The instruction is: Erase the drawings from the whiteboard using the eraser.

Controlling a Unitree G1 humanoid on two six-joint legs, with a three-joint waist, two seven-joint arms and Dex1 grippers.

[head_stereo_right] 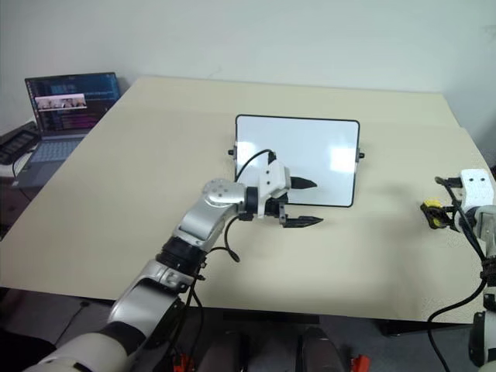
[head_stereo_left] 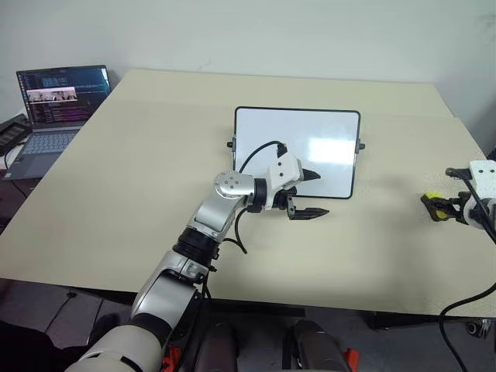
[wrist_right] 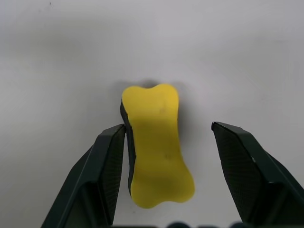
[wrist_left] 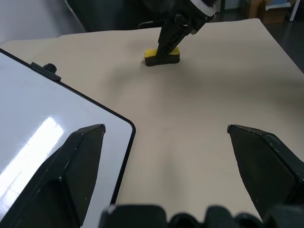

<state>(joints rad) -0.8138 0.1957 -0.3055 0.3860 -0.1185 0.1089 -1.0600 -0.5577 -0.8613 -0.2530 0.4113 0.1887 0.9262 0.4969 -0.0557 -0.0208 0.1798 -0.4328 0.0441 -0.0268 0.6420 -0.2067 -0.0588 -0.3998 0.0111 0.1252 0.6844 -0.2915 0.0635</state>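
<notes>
Lying flat on the beige table [head_stereo_left: 139, 194], near its middle: whiteboard [head_stereo_left: 297, 151], black-framed, rounded corners, small black knobs on both short sides. Surface white with glare patches; no drawings made out on it in either head view.

Hovering at the near edge of the whiteboard: left hand [head_stereo_left: 308, 193], pointing across toward the robot's right. Fingers spread wide, nothing between them. One finger over the lower corner of the board, the other over bare table just off the frame. Same seen from the left wrist view: left hand [wrist_left: 164, 142] fingers far apart, board corner under one, bare table under the other.

Resting on the table well to the right of the whiteboard, near the table's right edge: eraser [wrist_right: 156, 145], yellow top, dark underside, bone-shaped with a narrowed waist. Lying flat, yellow face up.

Poised directly over the eraser: right hand [wrist_right: 168, 142], tilted downward. Fingers parted, straddling the eraser. One finger [wrist_right: 107, 166] close against the eraser's dark side, touching or nearly so, cannot tell which; the other finger standing clear with a plain gap of table between. Not gripping.

Seen from the left wrist view too: eraser [wrist_left: 163, 56] sitting on the table with the right hand's black fingers coming down onto it from above.

Sitting open at the far left corner, beyond the table edge: laptop [head_stereo_left: 48, 116], screen lit.
</notes>
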